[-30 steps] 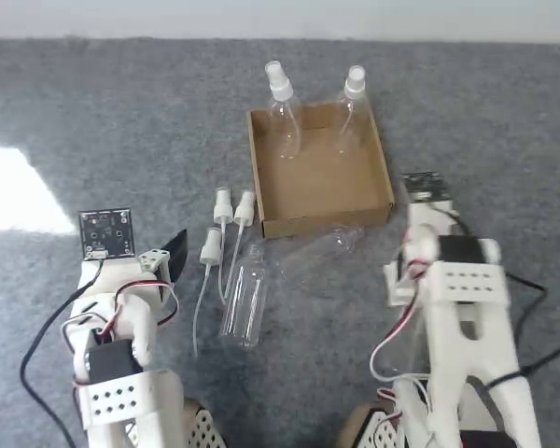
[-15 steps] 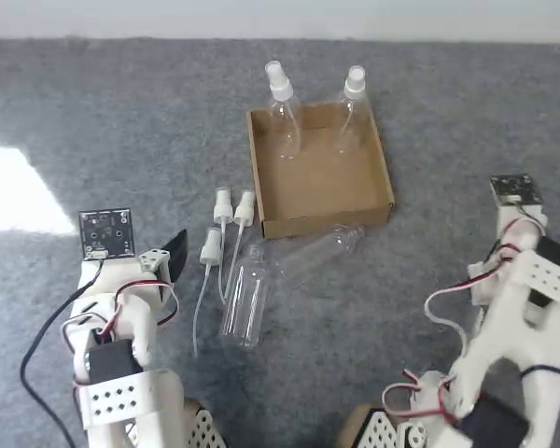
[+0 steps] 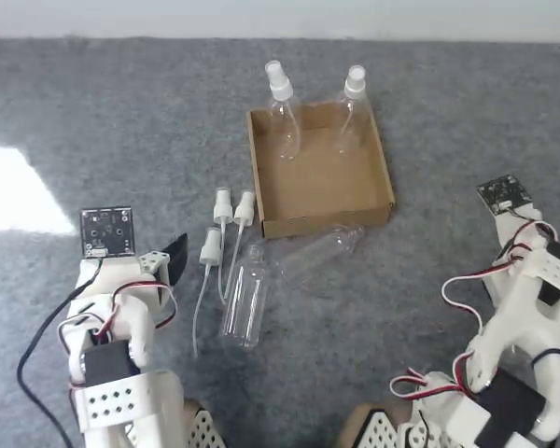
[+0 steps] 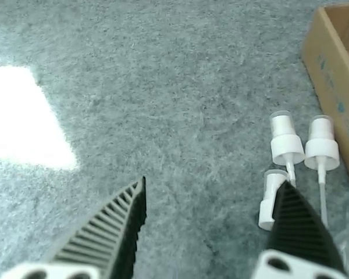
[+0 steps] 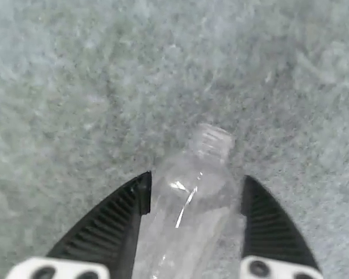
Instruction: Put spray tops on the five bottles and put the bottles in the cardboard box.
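My left gripper (image 4: pixel 213 185) is open over bare carpet, close to three loose spray tops (image 4: pixel 287 139) with long tubes (image 3: pixel 222 203). My right gripper (image 5: pixel 196 179) is open around a clear uncapped bottle (image 5: pixel 192 192), neck pointing away over the carpet. The right arm (image 3: pixel 532 308) stands at the table's right side. Two capped bottles (image 3: pixel 283 112) stand at the back of the cardboard box (image 3: pixel 322 222). One uncapped bottle (image 3: pixel 245 299) lies by the spray tops. Another bottle (image 3: pixel 322 247) lies against the box's front wall.
A bright sunlit patch (image 3: pixel 9 191) lies on the grey carpet at the left. The box's corner (image 4: pixel 331 40) is beyond the spray tops in the left wrist view. Open carpet lies between the box and the right arm.
The right arm has swung from just right of the box's front corner out to the table's right side. The left arm and the loose things have stayed put.
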Controlling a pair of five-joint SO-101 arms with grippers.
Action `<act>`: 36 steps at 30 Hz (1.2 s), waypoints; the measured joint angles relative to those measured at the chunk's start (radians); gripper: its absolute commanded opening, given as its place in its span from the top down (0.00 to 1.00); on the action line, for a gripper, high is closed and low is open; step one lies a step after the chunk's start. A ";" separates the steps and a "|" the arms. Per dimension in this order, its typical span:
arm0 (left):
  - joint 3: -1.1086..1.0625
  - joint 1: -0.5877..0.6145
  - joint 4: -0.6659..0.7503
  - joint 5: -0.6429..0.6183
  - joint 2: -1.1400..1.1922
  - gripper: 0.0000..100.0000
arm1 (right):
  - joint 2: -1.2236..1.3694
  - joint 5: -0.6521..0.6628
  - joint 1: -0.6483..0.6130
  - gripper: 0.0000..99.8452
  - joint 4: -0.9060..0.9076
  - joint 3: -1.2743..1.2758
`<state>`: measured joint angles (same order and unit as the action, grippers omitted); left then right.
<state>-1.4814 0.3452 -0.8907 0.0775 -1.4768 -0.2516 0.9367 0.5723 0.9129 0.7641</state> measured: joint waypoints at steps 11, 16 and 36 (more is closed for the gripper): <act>0.186 0.000 -0.187 0.098 0.000 0.68 | 0.000 -0.002 0.020 0.62 0.029 0.000; 0.259 0.000 -0.245 0.114 0.035 0.76 | 0.000 -0.009 0.020 0.57 0.055 -0.003; 0.761 -0.206 -0.292 0.063 1.045 0.77 | 0.354 -0.100 0.041 0.72 0.287 -0.301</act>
<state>-0.7204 0.1396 -1.1822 0.1404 -0.4319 0.1028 0.8370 0.6137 1.1999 0.4634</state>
